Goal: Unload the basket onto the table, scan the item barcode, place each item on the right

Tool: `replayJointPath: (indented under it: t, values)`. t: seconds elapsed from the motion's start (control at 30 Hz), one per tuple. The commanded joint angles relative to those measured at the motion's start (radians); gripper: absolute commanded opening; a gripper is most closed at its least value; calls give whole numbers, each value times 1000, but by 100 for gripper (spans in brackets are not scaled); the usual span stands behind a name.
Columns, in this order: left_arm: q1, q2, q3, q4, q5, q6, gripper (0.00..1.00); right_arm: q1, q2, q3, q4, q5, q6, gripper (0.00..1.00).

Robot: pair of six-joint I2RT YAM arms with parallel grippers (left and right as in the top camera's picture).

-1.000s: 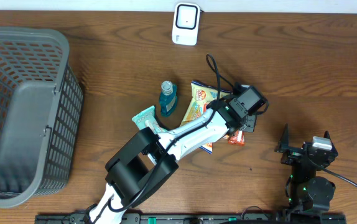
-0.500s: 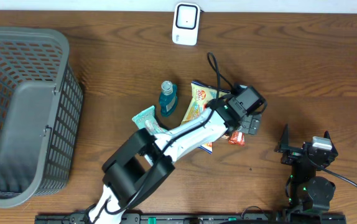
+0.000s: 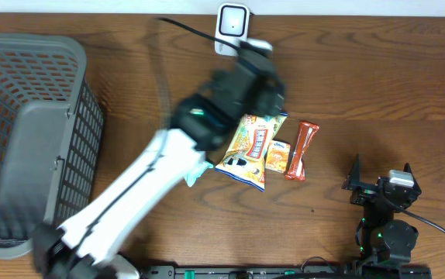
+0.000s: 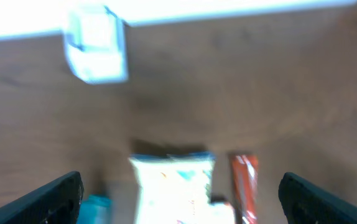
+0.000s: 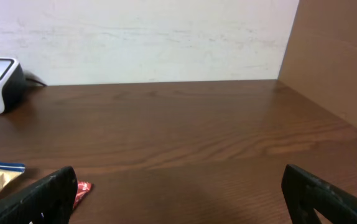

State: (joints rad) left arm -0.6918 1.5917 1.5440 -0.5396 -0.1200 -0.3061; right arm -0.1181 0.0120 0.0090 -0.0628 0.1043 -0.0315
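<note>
Three items lie mid-table: a yellow chip bag [image 3: 250, 143], a small orange packet [image 3: 278, 156] and a red snack bar [image 3: 301, 149]. The white barcode scanner [image 3: 232, 28] stands at the far edge. My left gripper [image 3: 260, 81] is a motion-blurred shape above the table between the scanner and the items. In the left wrist view it [image 4: 181, 202] is open and holds nothing, with the chip bag [image 4: 172, 186], the red bar [image 4: 244, 186] and the scanner [image 4: 95, 46] below it. My right gripper [image 3: 381, 184] rests open near the front right, empty [image 5: 178, 196].
A large grey basket [image 3: 83, 93] fills the left side. A teal packet [image 3: 197, 178] peeks out beneath the left arm, and a blue bottle [image 4: 94, 208] shows in the left wrist view. A cardboard wall [image 5: 337, 56] stands to the right.
My left gripper opened over the red bar, then swung up and back-left toward the scanner, uncovering the bar and the packets. The right arm has not moved.
</note>
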Motion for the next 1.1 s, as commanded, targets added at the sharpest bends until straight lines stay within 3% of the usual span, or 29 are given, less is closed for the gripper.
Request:
replayJointPath:
  t: [0.0, 0.17, 0.5, 0.77, 0.93, 1.07]
  values:
    - [113, -138, 19, 2, -31, 116, 100, -6, -5, -4, -1, 2, -8, 99]
    - [259, -261, 53, 56, -36, 292, 100, -6, -5, -4, -1, 1, -7, 99]
    - [375, -403, 90, 123, -383, 641, 99, -6, -5, -4, -1, 2, -8, 99]
    - [375, -562, 29, 63, -369, 581, 99, -6, -5, -4, -1, 2, -7, 99]
    - [375, -695, -50, 63, -262, 574, 99, -6, -5, -4, -1, 2, -7, 99]
    - [375, -815, -126, 66, -190, 474, 99, -6, -5, -4, -1, 1, -7, 99]
